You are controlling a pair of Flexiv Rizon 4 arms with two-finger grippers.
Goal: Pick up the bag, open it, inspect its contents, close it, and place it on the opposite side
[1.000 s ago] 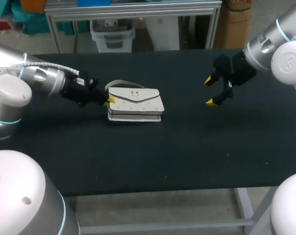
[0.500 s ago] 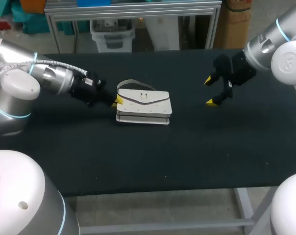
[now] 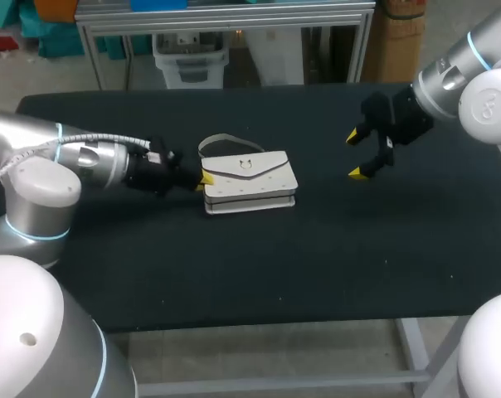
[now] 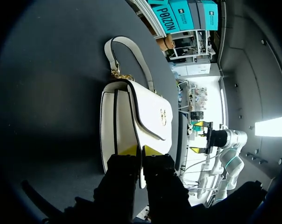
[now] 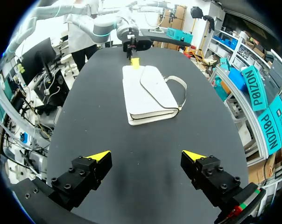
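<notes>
Item count, table area: you are looking at six kinds of thing.
You are seeing one white bag lying on one black table, and it is carrying one strap, one flap and one gold clasp. Two arms are coming in, the left arm and the right arm, bearing one left gripper and one right gripper; four yellow fingertips are showing in all.

silver-white left arm with grey cable, matching right arm, light-blue joint rings, black wrists
</notes>
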